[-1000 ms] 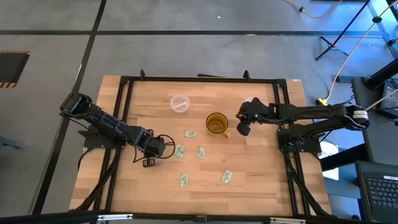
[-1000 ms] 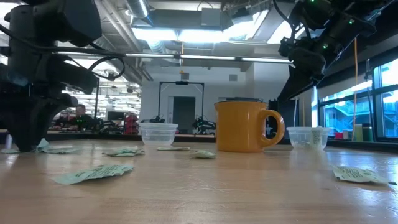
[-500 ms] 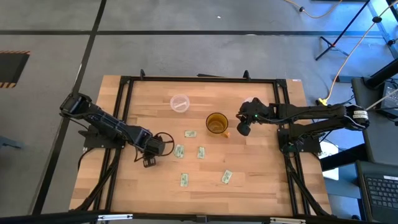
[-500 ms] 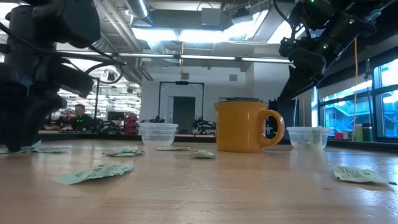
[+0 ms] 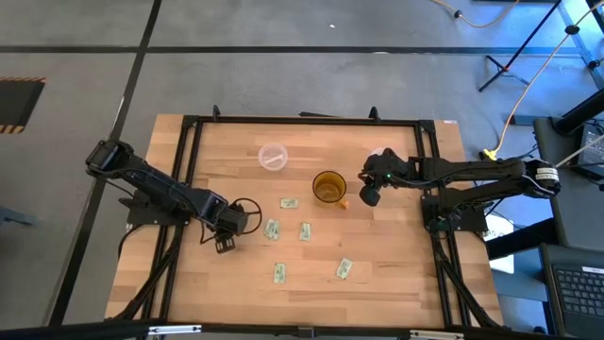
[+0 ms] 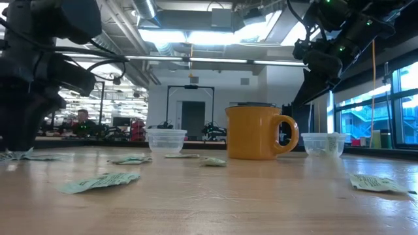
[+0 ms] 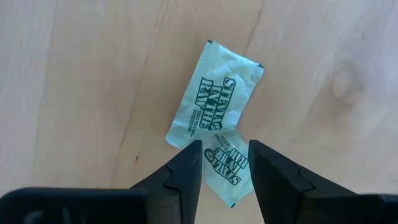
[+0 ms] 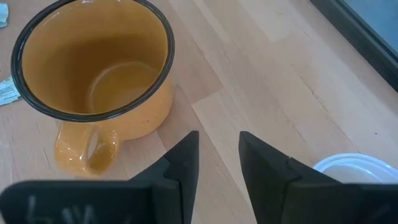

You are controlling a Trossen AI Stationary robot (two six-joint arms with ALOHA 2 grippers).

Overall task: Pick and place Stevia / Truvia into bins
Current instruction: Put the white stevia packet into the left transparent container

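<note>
Several white-and-green Stevia packets lie flat on the table: (image 5: 289, 202), (image 5: 273, 229), (image 5: 305, 230), (image 5: 279, 273), (image 5: 343, 269). Two more overlap under my left gripper (image 5: 225, 240); the upper packet (image 7: 214, 102) lies ahead of it. The lower packet (image 7: 225, 163) lies between its open fingers (image 7: 225, 177). One clear bin (image 5: 273, 157) stands at the far middle. The other bin (image 8: 354, 171) stands beside my right arm. My right gripper (image 5: 370, 195) hovers open, right of the yellow mug (image 5: 328, 187). My left gripper comes down from above at the table, with one finger (image 7: 186, 171) on either side of the lower packet's end (image 7: 227, 155). Whether the fingers touch the packet cannot be told. Both packets lie flat on the wood.
The yellow mug (image 6: 255, 132) stands between the two bins and is empty inside (image 8: 93, 81). A black frame (image 5: 189, 123) edges the table. Bare wood lies near the front edge (image 5: 396, 283).
My left gripper has moved a little toward the table's left edge, staying low at the table. In the low view the two packets at its fingertips show farther left as well, as if slid along with it.
</note>
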